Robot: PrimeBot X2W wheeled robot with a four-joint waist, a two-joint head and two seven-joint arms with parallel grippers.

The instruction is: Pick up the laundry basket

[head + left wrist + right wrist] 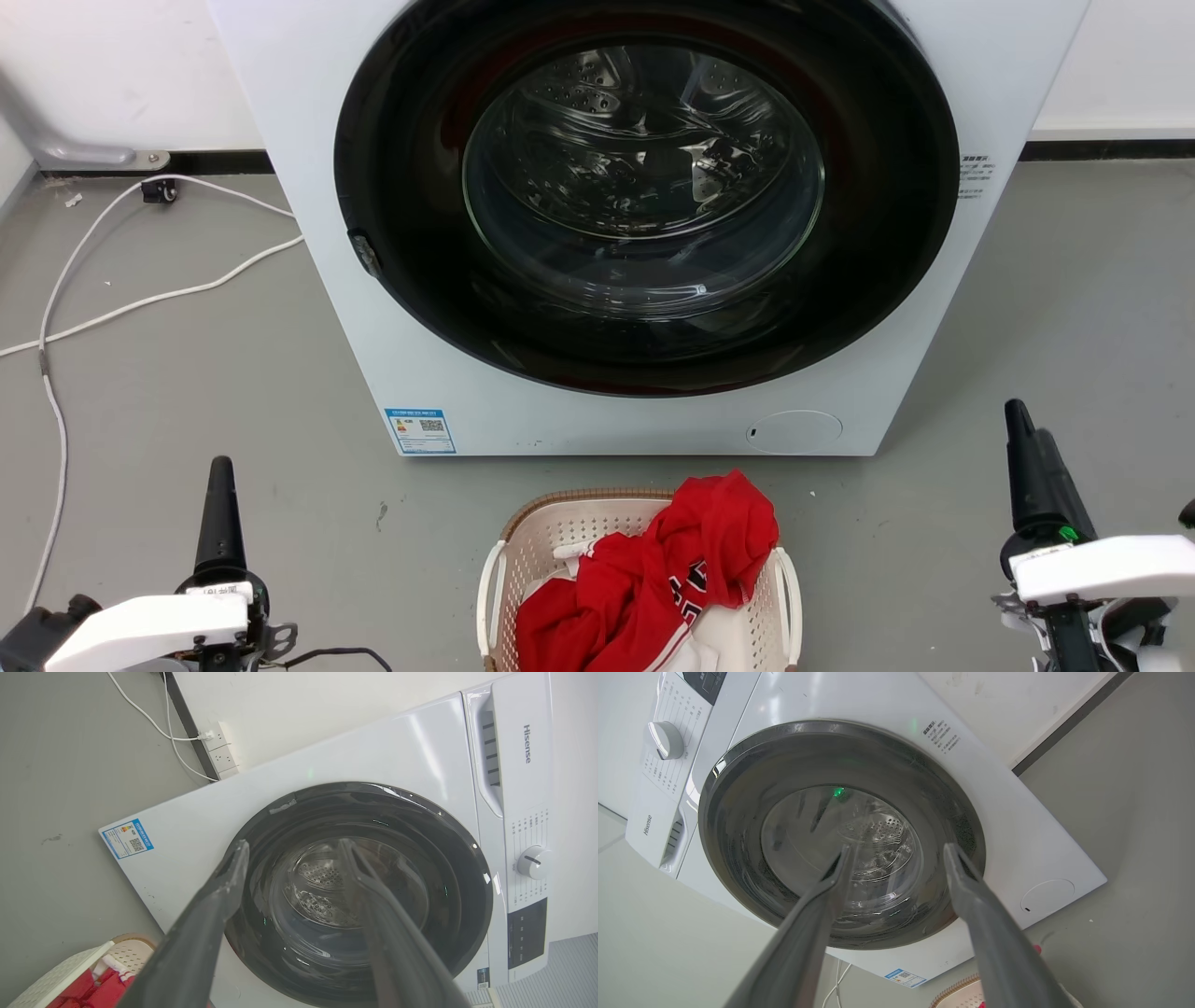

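I see a smooth grey floor (187,392) meeting a white wall (121,65). The glossy white washer (308,187) has a round, dark glass door. Just before the washer sits the laundry basket (560,527), perforated cream plastic, holding red cloth (691,560). The left gripper (294,843) and right gripper (897,845) face the washer, both spread wide and empty.

Our left gripper (221,471) sits low on our left and our right gripper (1025,425) low on our right, both pointing forward. Seen from each wrist, our jaws stand spread apart, gripping nothing.
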